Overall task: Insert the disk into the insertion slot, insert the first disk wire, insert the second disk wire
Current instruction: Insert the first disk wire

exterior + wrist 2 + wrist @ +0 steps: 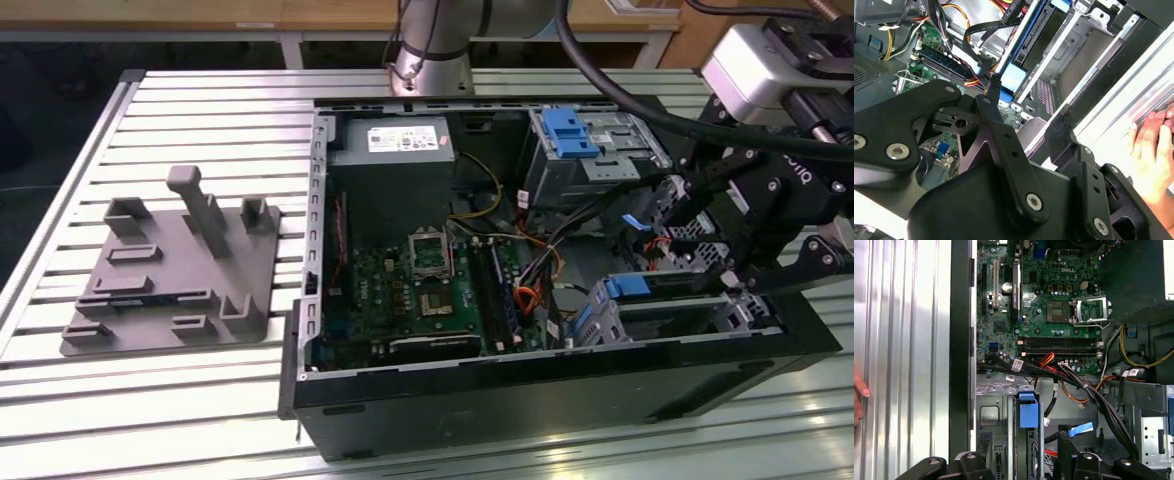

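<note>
Lab: slotted aluminium bench (200, 100), robot arm (434, 40)

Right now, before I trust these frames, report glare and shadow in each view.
Exterior view: the slatted table reflects glare nearest the camera; the computer case interior is dim. First wrist view: the table slats shine bright, the motherboard is evenly lit. Second wrist view: the hand is brightly lit beside the dark case wall.

Disk (630, 287) blue-framed; motherboard (1054, 315) green; computer case (534, 400) black; table (200, 420) silver, ribbed.
</note>
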